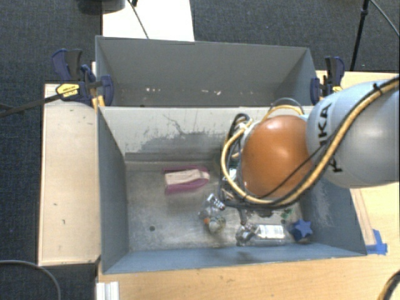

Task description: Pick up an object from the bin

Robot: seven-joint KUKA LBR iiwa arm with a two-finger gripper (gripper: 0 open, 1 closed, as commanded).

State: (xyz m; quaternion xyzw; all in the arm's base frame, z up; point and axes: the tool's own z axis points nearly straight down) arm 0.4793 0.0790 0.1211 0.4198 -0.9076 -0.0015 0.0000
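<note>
Down at the near right of the bin (112,167), the gripper (236,219) hangs beneath the arm's orange cover (275,155), close above a small cluster. A greyish lump (212,222) lies just to its left, with a white flat piece (270,232) and a blue star-shaped thing (302,229) to its right. The cover hides whether the gripper is spread or closed, so I cannot tell. A pink block (185,180) lies apart, toward the middle. This looks like the approach step, with nothing seen held. The next move probably calls for settling squarely on one piece before closing.
</note>
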